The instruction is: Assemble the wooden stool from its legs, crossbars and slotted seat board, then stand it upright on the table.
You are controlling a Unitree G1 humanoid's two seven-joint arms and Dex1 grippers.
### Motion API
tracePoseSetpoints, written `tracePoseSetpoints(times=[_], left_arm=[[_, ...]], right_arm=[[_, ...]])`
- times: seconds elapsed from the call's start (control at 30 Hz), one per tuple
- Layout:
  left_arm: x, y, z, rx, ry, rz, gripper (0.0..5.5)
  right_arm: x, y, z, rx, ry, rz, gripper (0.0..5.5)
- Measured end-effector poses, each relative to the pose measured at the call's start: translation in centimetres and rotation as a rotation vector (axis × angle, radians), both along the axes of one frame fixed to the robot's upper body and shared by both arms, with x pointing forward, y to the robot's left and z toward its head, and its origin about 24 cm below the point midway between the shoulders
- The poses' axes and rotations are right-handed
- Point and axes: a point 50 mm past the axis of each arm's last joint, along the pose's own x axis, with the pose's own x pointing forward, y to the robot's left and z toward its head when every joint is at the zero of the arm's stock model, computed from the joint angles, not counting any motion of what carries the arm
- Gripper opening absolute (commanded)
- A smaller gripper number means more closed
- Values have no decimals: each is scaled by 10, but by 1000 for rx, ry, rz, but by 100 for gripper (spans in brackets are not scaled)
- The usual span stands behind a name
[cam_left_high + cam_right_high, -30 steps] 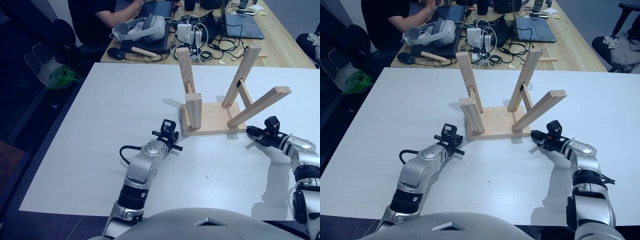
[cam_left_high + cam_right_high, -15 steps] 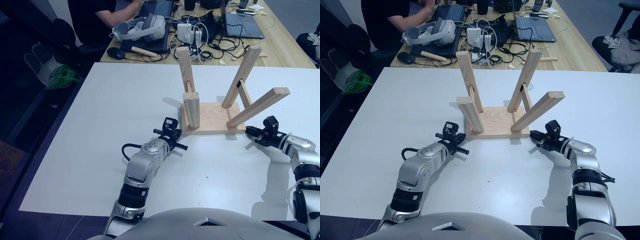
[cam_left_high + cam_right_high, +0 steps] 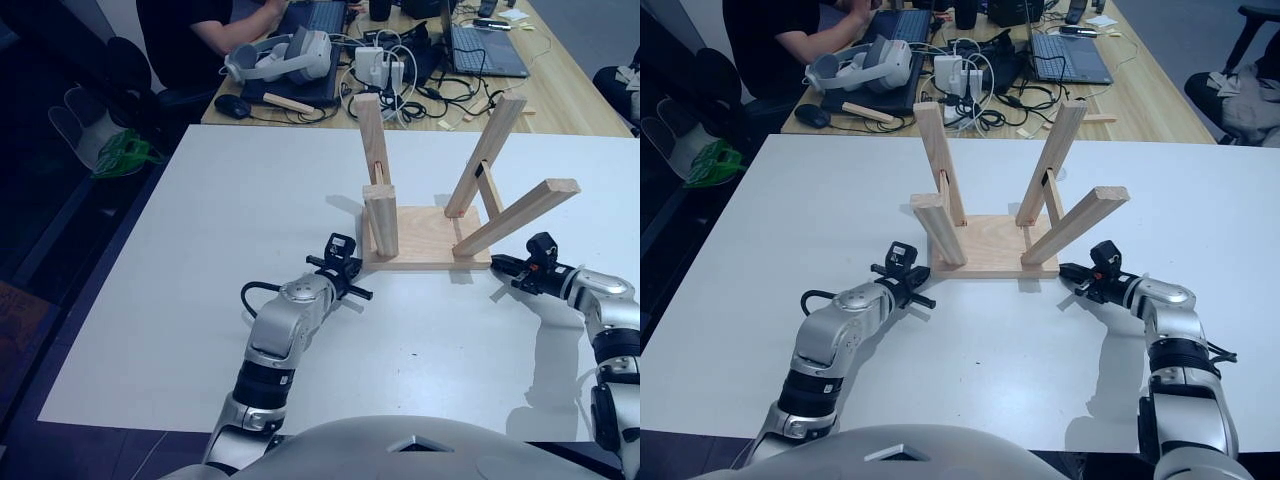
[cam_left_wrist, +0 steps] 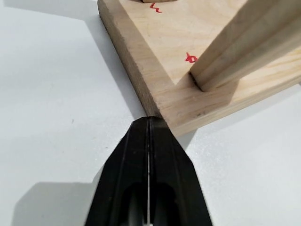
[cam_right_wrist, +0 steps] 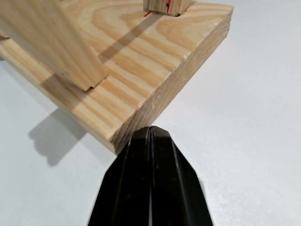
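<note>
seemingly squaring up: left tool point(image 3: 347, 273) and right tool point(image 3: 499, 263) clenched empty, tips touching upturned seat board point(image 3: 425, 236) near corners; next, grip and flip upright.

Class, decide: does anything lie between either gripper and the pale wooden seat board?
Nothing visible does. The shut left gripper has its tip at the pale wooden seat board's near-left corner, and the shut right gripper at its near-right corner.
</note>
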Motion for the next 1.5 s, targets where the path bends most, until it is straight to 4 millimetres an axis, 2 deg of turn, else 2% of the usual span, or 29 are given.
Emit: tracePoseSetpoints(times=[0.53, 0.73, 1.23, 1.5], left_arm=[[-7, 16, 5, -103, 68, -46, 3], [-8, 24, 13, -156, 68, -57, 3], [-3, 36, 37, -217, -17, -28, 3], [-2, 38, 44, -224, -38, -25, 3]], right_arm=[[-24, 1, 13, 26, 101, 49, 0], [-30, 4, 22, 62, 103, 47, 0], [-33, 14, 48, 126, 63, 30, 0], [-32, 16, 55, 139, 53, 16, 0]])
